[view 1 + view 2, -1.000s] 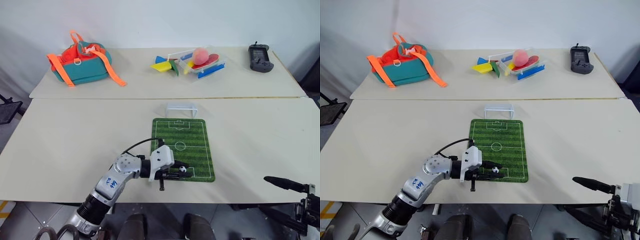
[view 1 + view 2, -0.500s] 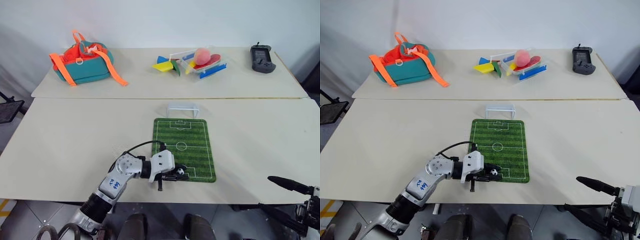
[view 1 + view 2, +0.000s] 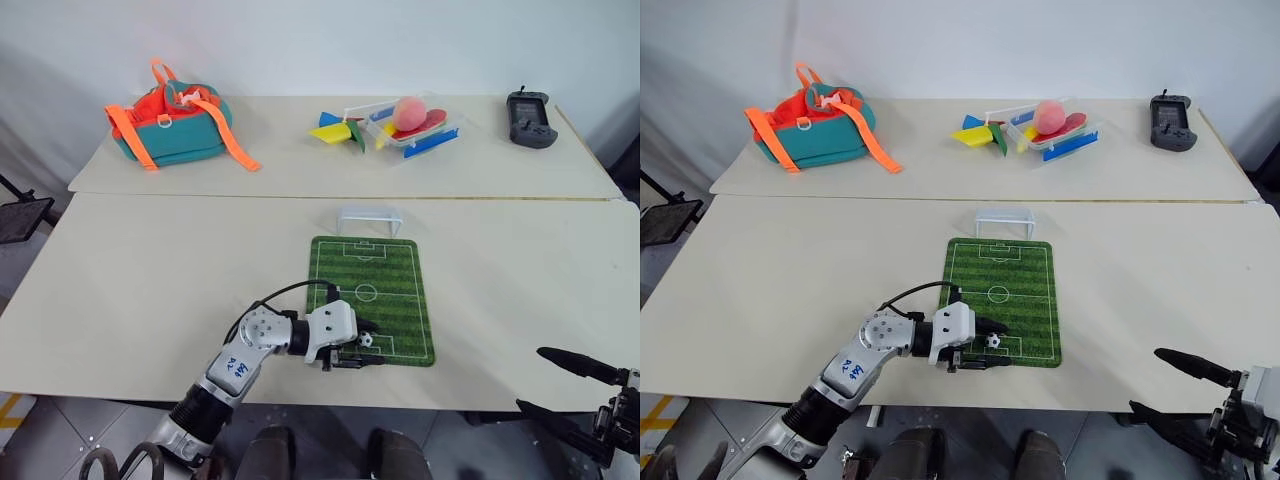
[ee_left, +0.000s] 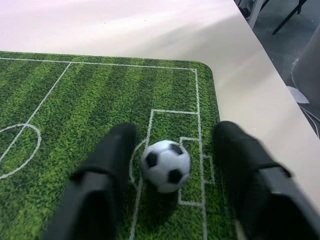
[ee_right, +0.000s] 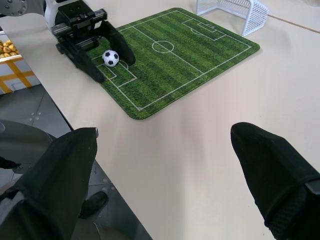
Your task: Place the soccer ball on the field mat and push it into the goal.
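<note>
**Ball released on the near end of the mat, one nudge from rolling astray**

A cream table holds a green field mat (image 3: 372, 298) printed with white pitch lines. A small whitish goal (image 3: 369, 218) stands on the table just past the mat's far edge. The soccer ball (image 4: 165, 165), tiny and white with black patches, sits on the mat at its near end, inside the painted penalty box, well apart from the goal.

The left gripper (image 4: 172, 172) lies low over that near end with its two black fingers spread to either side of the ball. The wrist view shows green turf between the ball and each finger, so nothing pinches it. It rests free.

The right gripper (image 5: 172, 175) hangs off the table's near right corner, its fingers spread wide and holding nothing.

Several things could spoil the shot. The ball looks light and round, so a finger brushing it as the arm pulls back could send it sideways off the mat, or off the table's near edge, which is close behind it. The ball must cross the whole length of the mat, so a push slightly off centre could carry it past a post. The goal seems light and merely stands on the table, so a hard push might shove it or tip it. The mat itself may slide if a finger drags on it.
</note>
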